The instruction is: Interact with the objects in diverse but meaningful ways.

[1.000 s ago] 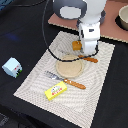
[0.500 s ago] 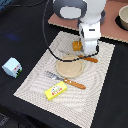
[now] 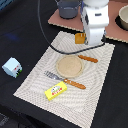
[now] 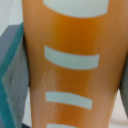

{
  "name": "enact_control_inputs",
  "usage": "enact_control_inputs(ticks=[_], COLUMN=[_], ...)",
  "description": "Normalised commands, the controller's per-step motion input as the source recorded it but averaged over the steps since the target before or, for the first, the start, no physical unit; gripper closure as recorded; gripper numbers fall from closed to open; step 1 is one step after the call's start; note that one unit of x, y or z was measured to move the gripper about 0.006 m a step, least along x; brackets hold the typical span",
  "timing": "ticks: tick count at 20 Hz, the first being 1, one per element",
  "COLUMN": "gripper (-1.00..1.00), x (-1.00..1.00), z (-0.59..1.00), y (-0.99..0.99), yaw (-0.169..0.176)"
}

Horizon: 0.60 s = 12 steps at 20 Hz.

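Bread loaf [image 4: 70,65] mostly hidden behind gripper [image 3: 86,43]

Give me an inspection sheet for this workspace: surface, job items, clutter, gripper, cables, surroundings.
Surface: striped placemat on a dark table.
Job items: orange bread loaf fills the wrist view, between the gripper fingers; yellow butter packet on the placemat's near edge; pale carton off the mat, at the exterior view's left.
Clutter: tan plate mid-mat; fork and knife beside it.
Gripper: gripper low over the mat's far edge; holding the bread loaf.
Cables: black cable loops over the mat.
Surroundings: grey pot and a bowl on a brown board.
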Motion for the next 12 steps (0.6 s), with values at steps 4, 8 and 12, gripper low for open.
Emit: enact_control_inputs(ticks=[4, 8, 12], gripper=[1.0, 1.0, 1.0], x=[-0.07, 0.0, 0.0], z=[-0.02, -0.16, -0.35], y=[-0.84, -0.6, -0.53], yaw=[0.0, 0.0, 0.0])
